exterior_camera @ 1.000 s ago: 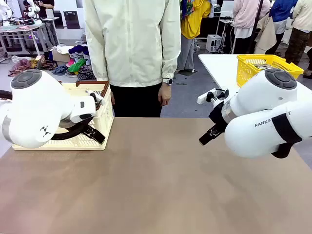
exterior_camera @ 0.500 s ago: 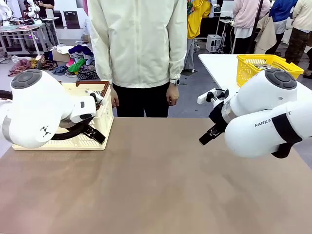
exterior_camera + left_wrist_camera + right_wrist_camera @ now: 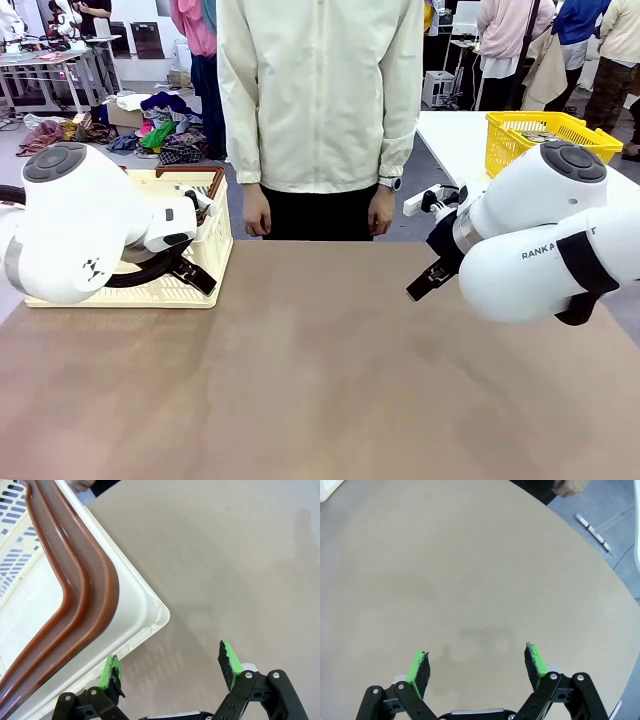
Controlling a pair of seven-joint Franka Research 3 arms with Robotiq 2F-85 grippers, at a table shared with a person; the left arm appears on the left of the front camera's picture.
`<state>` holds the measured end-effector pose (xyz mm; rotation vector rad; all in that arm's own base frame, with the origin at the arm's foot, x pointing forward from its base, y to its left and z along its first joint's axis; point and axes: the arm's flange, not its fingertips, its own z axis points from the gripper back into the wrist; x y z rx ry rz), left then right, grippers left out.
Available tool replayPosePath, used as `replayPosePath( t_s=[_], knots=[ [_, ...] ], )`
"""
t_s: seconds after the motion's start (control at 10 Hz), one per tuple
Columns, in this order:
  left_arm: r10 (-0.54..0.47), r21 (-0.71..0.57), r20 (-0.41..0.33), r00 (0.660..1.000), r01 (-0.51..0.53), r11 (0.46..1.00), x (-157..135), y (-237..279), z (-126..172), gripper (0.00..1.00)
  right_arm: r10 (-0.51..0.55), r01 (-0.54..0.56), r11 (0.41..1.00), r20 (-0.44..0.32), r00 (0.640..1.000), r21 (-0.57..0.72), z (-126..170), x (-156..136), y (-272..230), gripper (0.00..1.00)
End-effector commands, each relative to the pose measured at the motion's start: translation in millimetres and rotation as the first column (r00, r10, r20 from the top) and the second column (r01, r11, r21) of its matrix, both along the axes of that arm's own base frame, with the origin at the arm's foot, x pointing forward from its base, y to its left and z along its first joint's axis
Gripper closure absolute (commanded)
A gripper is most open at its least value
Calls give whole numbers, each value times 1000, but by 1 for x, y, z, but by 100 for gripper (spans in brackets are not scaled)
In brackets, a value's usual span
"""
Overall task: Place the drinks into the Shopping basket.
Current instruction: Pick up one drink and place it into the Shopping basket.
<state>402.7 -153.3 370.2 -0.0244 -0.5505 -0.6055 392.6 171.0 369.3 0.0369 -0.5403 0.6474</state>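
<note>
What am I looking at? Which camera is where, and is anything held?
Two white robot arms share a brown table with a person standing at the far side. The wide picture comes from a fixed camera between the arms: left arm, right arm. The other two come from cameras on each wrist, looking along the green-padded fingers. The left end effector hangs open by a corner of the cream Shopping basket, which stands on the table. The right end effector is open above the tabletop. Neither holds anything.
</note>
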Motion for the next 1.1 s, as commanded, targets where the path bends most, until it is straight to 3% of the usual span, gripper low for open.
replayPosePath(
  t_s=[0.0, 0.8, 0.9, 1.0],
  knots=[
    [2, -1, 1, 1000, -2, 1000, 0, 1, 0, 0, -1, 1, 1000, 22, 1000, -4, 2, 2, -2, 0],
    [0, 0, 0, 1000, 0, 1000, 0, 0, 0, 0, -3, 3, 1000, 2, 1000, -1, 0, 1, -2, 0],
    [-39, -65, -149, 988, 29, 997, -11, 0, 27, 0, 21, -14, 999, -188, 982, 41, 25, 3, -13, 0],
    [-20, -233, -244, 970, -39, 972, -20, 2, 63, 0, -15, 63, 989, -341, 940, 130, 61, 9, -31, 0]
  ],
)
